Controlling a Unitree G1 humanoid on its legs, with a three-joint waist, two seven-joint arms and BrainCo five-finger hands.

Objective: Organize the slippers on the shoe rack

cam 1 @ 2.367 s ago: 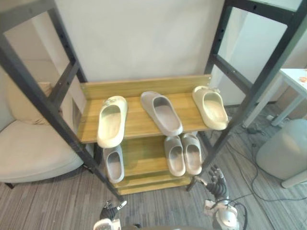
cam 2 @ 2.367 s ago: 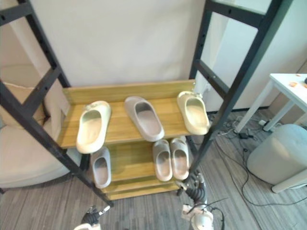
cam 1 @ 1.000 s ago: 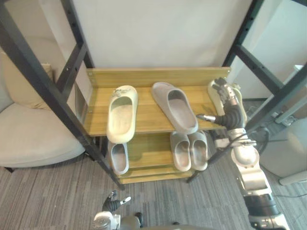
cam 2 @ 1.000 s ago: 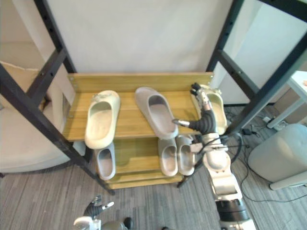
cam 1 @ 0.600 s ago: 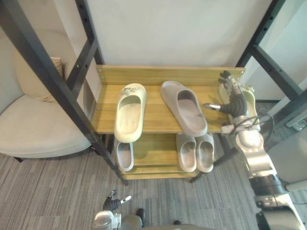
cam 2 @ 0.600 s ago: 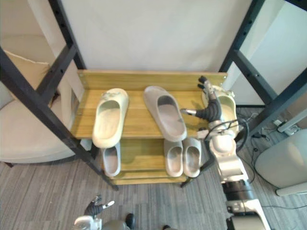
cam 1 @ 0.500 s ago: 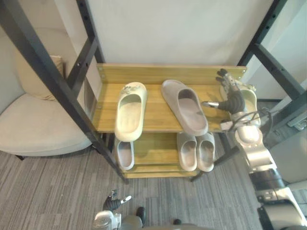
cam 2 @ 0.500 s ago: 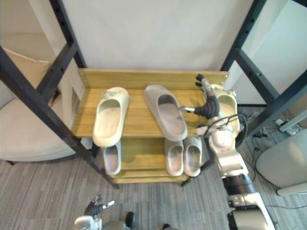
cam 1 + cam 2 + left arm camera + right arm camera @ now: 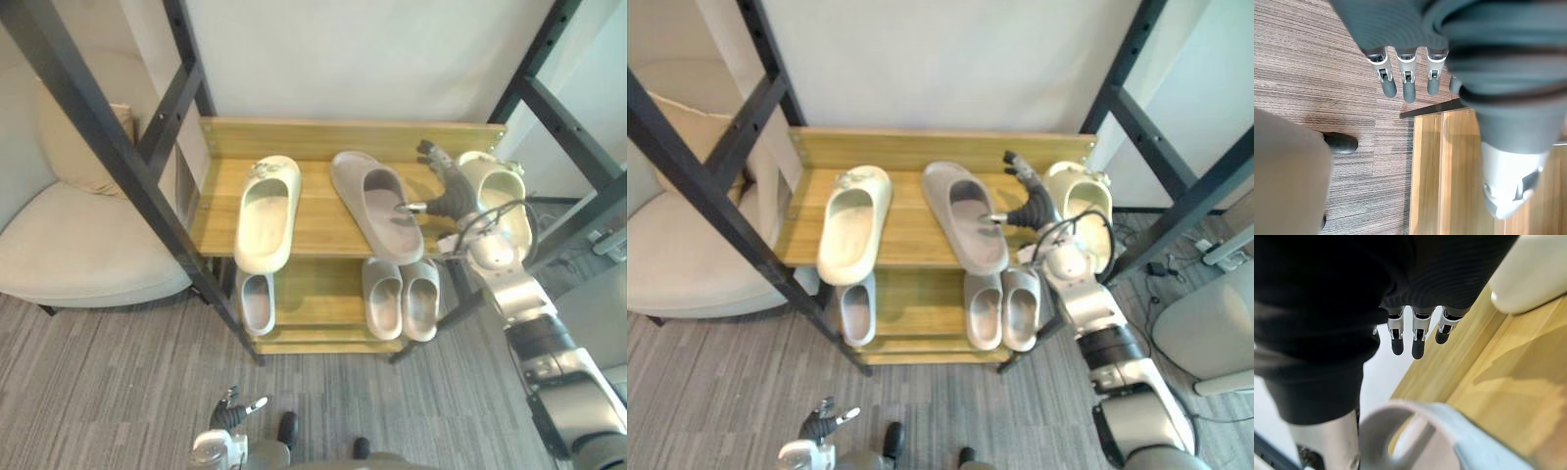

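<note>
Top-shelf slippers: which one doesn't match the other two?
The grey slipper in the middle, lying at an angle; the left slipper and right slipper are both cream. The right hand is open beside it.

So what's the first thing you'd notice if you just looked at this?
The robot's right hand is open over the top shelf of the wooden shoe rack, between the big grey slipper in the middle and a cream slipper at the right end. Next you'd spot the other cream slipper far off at the left of that shelf, and three smaller grey slippers on the shelf below.
</note>
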